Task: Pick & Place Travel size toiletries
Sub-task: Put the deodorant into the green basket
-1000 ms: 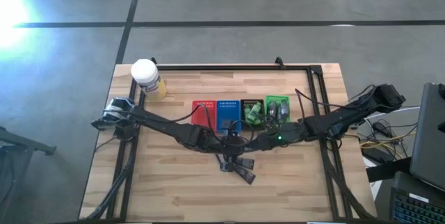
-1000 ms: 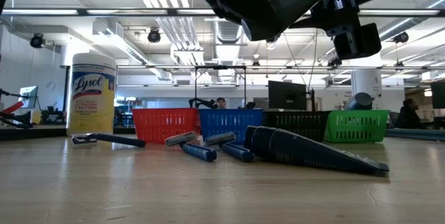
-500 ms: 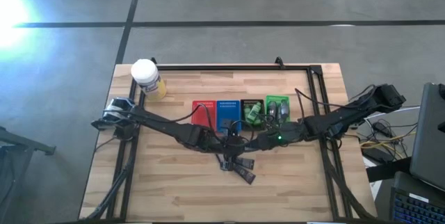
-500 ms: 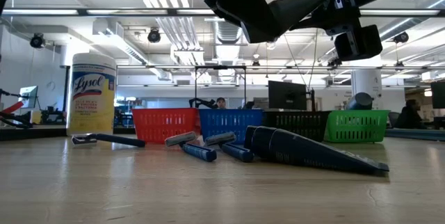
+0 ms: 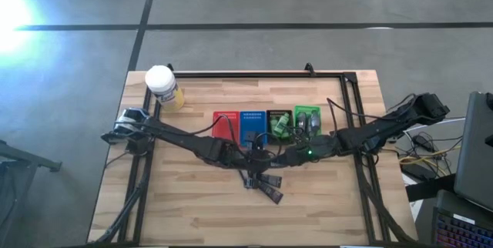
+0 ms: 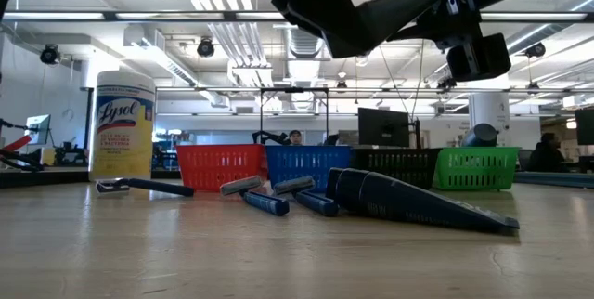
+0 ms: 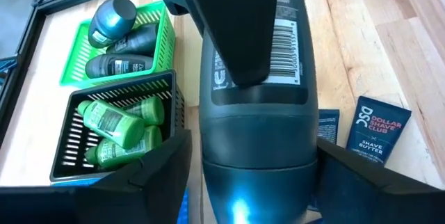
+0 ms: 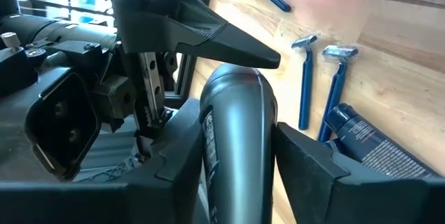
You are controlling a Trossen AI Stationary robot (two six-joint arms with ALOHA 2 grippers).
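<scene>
Dark grey oval tube [image 7: 278, 64] held in the air over the middle of the counter [image 5: 192, 209], about midway between its left and right edges and just on the near side of the row of baskets. The right hand [image 8: 238, 123] is clamped on the tube, one finger against each side of its body. The left hand [image 7: 254, 154] faces it and brackets the same tube, but whether it grips cannot be told. The tube looks light, with a smooth and probably slippery plastic skin. Its body is likely to give under pressure, while the cap end should be stiffer. The best hold is judged to be across the flatter sides near the cap, with moderate force so that it neither squirts out nor dents. Similar grey tubes lie in the green basket [image 7: 69, 71], and green tubes [image 7: 118, 123] fill the black one beside it. Below, razors [image 8: 304, 78], a dark packet [image 7: 374, 126] and a second dark tube [image 6: 408, 204] lie on the counter.
</scene>
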